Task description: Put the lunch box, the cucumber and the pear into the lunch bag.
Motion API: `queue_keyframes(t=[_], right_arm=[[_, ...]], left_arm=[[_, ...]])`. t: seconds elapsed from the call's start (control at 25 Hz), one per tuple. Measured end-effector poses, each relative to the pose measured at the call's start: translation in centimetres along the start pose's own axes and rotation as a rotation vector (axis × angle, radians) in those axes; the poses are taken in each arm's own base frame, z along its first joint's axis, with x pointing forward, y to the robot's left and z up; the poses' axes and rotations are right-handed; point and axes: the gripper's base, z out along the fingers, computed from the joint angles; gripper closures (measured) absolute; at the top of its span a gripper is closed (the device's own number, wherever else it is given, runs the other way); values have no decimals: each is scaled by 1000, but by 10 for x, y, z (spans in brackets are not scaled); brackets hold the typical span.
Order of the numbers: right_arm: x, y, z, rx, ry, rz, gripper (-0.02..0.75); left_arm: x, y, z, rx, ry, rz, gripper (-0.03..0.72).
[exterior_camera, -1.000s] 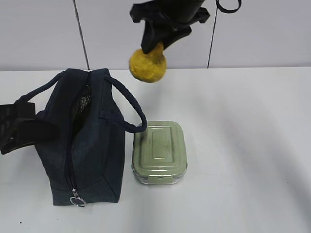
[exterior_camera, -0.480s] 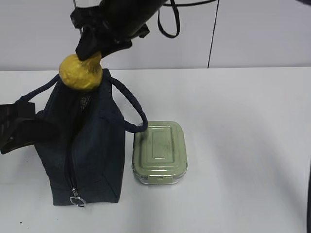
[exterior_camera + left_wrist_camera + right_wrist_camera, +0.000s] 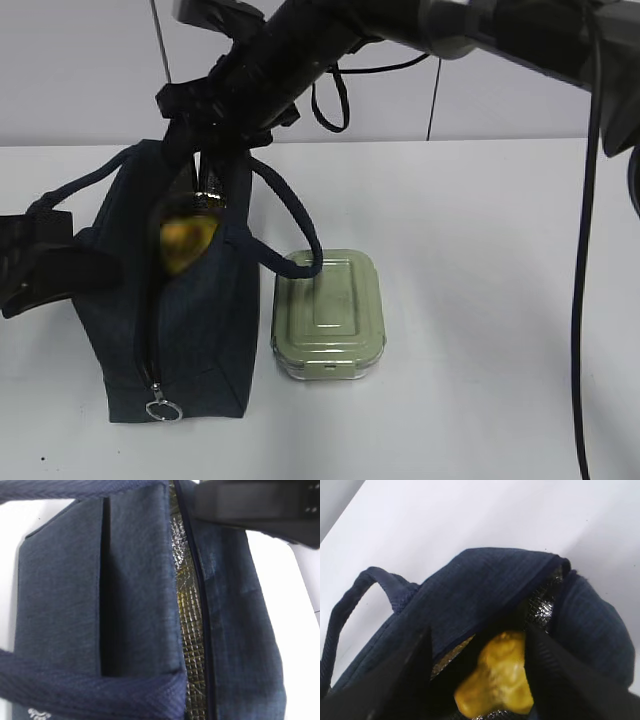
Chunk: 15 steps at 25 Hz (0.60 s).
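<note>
The navy lunch bag [image 3: 200,320] stands at the left with its top zipper open. My right gripper [image 3: 205,192] reaches across from the right into the opening. In the right wrist view its fingers [image 3: 545,670] stand wide apart, open. The yellow pear [image 3: 502,677] lies between them inside the foil lining, and shows in the opening [image 3: 186,240]. My left gripper [image 3: 40,262] is at the bag's left side, shut on the handle strap [image 3: 100,692]; its fingers are hidden in the left wrist view. The sage-green lunch box [image 3: 328,315] sits right of the bag. The cucumber is out of view.
The bag's right handle [image 3: 290,225] arches over the lunch box's back left corner. The zipper's ring pull [image 3: 160,409] hangs at the bag's front end. The right arm and its cables [image 3: 585,200] span the upper right. A white wall stands behind the table.
My right gripper carried the pear leftward from above the table, over the bag, then down into its opening. Its jaws now stand apart around the pear. The left gripper and lunch box stayed put.
</note>
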Motion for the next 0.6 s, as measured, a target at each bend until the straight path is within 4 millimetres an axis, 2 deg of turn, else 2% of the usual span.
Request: queue_keyframes(t=[0.16,0.32,0.48,0.6], right_arm=[[-7,5,-9,-13,-14,-20,230],[-16,7,-32,46,19,-49,223],[-22,-6,-58,199,55,-56,223],[-25,-19,-75,252,38,-32,223]], left_arm=[[0,0,0,4,3,0,707],[0,0,0,4,3,0,707],[0,0,0,4,3,0,707],[0,0,0,4,3,0,707]])
